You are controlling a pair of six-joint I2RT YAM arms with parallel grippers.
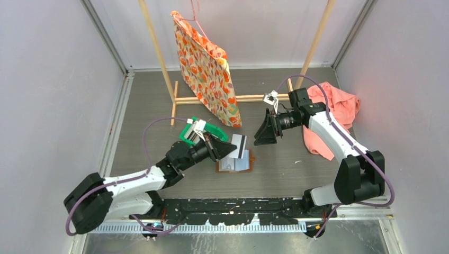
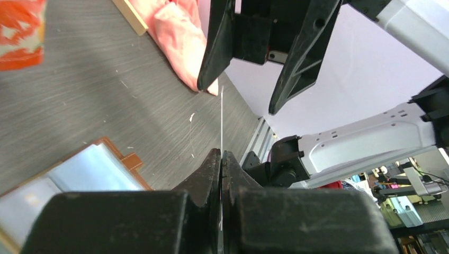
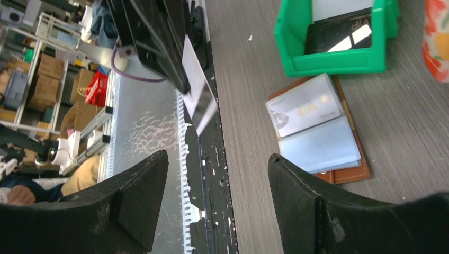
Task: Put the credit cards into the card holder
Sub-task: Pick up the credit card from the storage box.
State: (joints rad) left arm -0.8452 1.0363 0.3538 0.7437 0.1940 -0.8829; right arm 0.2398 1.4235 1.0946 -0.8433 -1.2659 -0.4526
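A single credit card (image 1: 239,146) is gripped in the left pincer (image 1: 231,149), whose fingers are seen pressed tight together on it. The card is held in the air well above the card holder (image 3: 352,170) and juts straight out of the fingertips towards the right arm. From the left wrist it is seen purely edge-on, as a thin pale line. From above, a pale face with a dark stripe is shown, and the long axis runs roughly from the far side of the surface (image 1: 296,174) to the near side.

The card holder lies opened flat on the surface, near the middle and just to the near side of the green bin (image 3: 328,63). Its clear pockets face up, and its long axis runs roughly left to right in the top view. A silvery card (image 3: 303,108) is seen inside the pocket nearer the bin. A black card (image 3: 333,34) lies in the bin.

The left arm is bent at its raised elbow and reaches towards the centre, with the wrist levelled over the card holder. The right arm is raised at the elbow and folded back across the surface. The right pincer (image 1: 265,138) is turned towards the held card, its fingers are spread wide and nothing is gripped between them. It is held close to the card's free end, but the two are apart.

A pink cloth (image 1: 339,106) lies beside the right arm.
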